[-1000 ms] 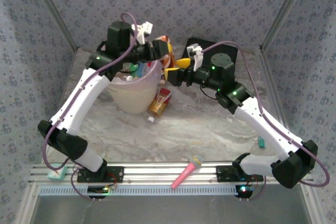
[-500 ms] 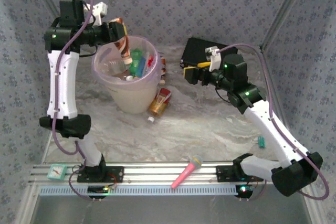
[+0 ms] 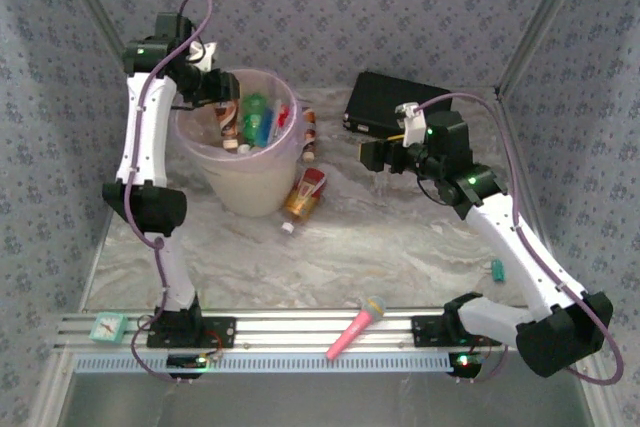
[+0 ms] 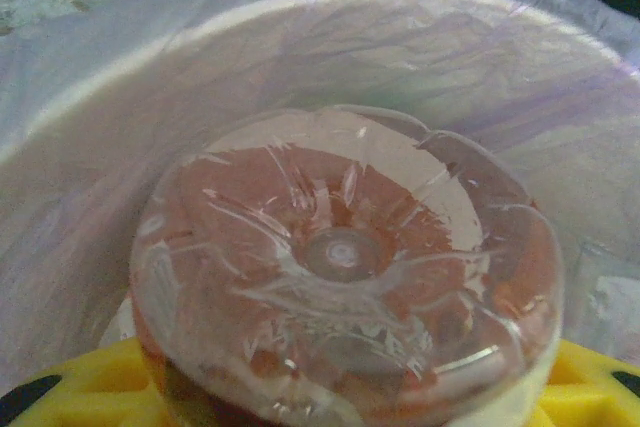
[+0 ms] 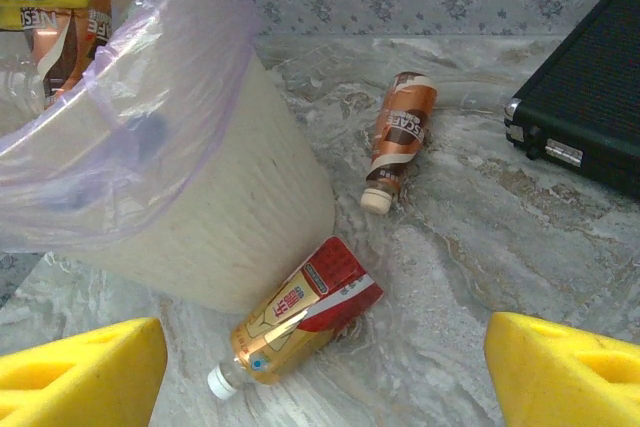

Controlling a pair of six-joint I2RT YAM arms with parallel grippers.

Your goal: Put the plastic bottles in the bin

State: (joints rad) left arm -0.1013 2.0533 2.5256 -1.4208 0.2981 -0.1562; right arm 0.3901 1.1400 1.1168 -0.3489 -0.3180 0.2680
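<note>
OK, left gripper (image 3: pixel 225 107) is over the bin (image 3: pixel 250 187), just inside its far-left rim, clenched on a brown bottle (image 4: pixel 340 277). In the left wrist view the bottle's clear base faces the lens w/ yellow fingers (image 4: pixel 590 377) either side and the bin's liner (image 4: pixel 120 77) behind. Several bottles lie in the bin, incl. a green bottle (image 3: pixel 258 107). Two more lie on the table (image 3: pixel 330 247) outside. A brown-label bottle (image 5: pixel 400 132) is just right of the bin. A red-label bottle (image 5: pixel 300 317) is at the bin's near-right foot, v. close to its wall; can't tell if touching. Right gripper (image 5: pixel 325 377) hangs right of the bin, jaws wide apart, nothing btwn them. Black case (image 3: pixel 395 102) sits well right of the bin.
</note>
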